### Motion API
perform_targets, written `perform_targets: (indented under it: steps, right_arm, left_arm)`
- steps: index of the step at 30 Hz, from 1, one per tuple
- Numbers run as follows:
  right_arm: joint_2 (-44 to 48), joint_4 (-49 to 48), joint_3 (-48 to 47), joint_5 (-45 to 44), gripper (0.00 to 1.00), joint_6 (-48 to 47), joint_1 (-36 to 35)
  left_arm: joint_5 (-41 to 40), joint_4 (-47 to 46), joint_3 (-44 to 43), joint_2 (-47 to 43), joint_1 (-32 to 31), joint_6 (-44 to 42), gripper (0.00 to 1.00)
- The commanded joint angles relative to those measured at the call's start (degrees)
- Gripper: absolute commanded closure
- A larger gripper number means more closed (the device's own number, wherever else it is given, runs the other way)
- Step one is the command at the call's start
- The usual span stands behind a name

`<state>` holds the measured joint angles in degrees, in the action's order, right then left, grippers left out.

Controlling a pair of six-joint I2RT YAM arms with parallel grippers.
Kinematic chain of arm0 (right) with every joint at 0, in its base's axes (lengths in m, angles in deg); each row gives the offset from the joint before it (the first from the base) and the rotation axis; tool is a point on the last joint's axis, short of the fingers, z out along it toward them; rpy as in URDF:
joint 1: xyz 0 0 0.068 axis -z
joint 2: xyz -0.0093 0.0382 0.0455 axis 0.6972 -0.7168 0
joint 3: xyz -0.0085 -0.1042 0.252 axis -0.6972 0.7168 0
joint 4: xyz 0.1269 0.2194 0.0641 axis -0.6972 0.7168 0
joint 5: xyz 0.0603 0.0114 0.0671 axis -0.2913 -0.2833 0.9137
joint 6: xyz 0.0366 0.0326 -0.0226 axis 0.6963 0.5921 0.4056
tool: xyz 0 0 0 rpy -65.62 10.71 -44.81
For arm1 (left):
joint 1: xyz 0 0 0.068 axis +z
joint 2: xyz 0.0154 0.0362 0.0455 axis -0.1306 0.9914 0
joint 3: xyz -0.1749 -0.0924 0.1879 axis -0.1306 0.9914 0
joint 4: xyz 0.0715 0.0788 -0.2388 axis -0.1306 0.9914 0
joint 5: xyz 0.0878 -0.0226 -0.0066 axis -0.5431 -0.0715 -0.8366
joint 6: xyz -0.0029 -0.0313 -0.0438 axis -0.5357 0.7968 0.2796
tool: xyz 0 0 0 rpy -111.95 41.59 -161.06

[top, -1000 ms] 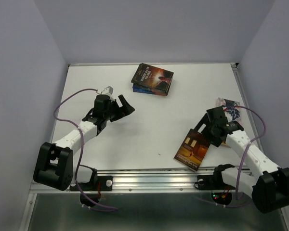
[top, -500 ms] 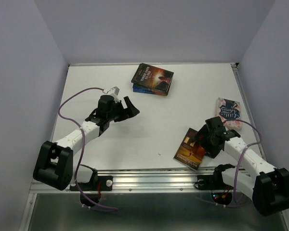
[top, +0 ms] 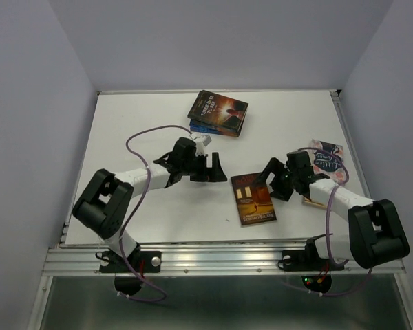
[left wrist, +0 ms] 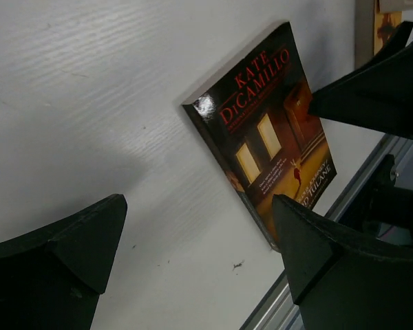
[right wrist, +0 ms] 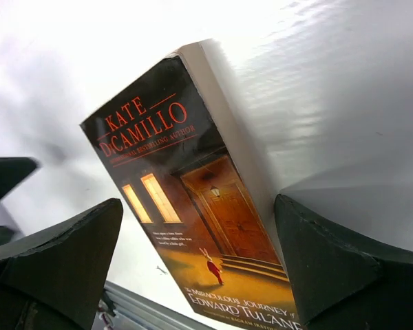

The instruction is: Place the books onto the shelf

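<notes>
An orange-brown Kate DiCamillo book lies flat on the white table, right of centre. My right gripper is open just to its right, one finger beside the page edge; the cover fills the gap between the fingers of the right gripper. My left gripper is open and empty just left of the book, low over the table. A stack of dark and blue books sits at the back centre. A pink-white book lies far right. The shelf is out of view.
A tan book edge shows under my right forearm. A metal rail runs along the table's near edge, close to the orange-brown book. Pale walls enclose the table on the left, back and right.
My right gripper swept left and the orange-brown book moved from the near edge toward the middle, turning as it went. My left arm swung right toward the book. The pink-white book stayed in place.
</notes>
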<state>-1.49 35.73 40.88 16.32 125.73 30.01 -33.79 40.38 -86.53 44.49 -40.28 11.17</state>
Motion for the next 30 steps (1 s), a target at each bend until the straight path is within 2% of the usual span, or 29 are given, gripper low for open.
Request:
perform_targets:
  steps: [1,7,12,17,20,21,24,25,28,30]
  right_arm:
    - [-1.81,-6.64,3.70,6.50,0.03,-0.39,0.31]
    - [-1.29,-5.24,7.48,10.82,0.03,0.32,0.31]
    - [-0.84,-5.06,9.33,14.15,0.04,0.23,0.31]
    - [-2.68,-5.68,10.91,17.68,0.08,-1.44,0.31]
    - [-4.53,-8.12,11.61,21.18,0.14,-1.61,0.31]
    - [-5.49,-8.57,11.35,22.15,0.20,-1.70,0.31]
    - [-6.90,-9.28,10.13,23.73,0.22,-2.14,0.31]
    - [-6.82,-9.37,9.95,24.09,0.26,-2.14,0.31]
    - [-5.42,-9.81,9.51,24.27,0.33,-2.23,0.31]
    - [-4.63,-10.07,9.33,24.10,0.33,-2.14,0.31]
  left_arm:
    - [7.34,-2.13,-2.57,3.99,-2.11,-1.86,0.01]
    - [10.95,-3.10,-2.65,10.24,-7.21,0.86,0.01]
    - [11.75,-9.86,-1.69,14.10,-10.20,7.01,0.02]
    - [14.02,-16.27,-2.83,15.69,-13.27,12.71,0.02]
    - [17.27,-24.77,-2.74,14.82,-14.33,15.88,0.02]
    - [18.24,-27.07,-2.48,14.46,-14.42,17.11,0.01]
    - [20.97,-34.10,-1.60,13.06,-14.51,20.45,0.01]
    - [21.50,-35.87,-1.51,12.45,-14.42,20.64,0.01]
    - [22.46,-37.20,-1.86,11.83,-14.51,20.81,0.01]
    - [23.43,-39.13,-1.95,11.39,-14.42,21.16,0.01]
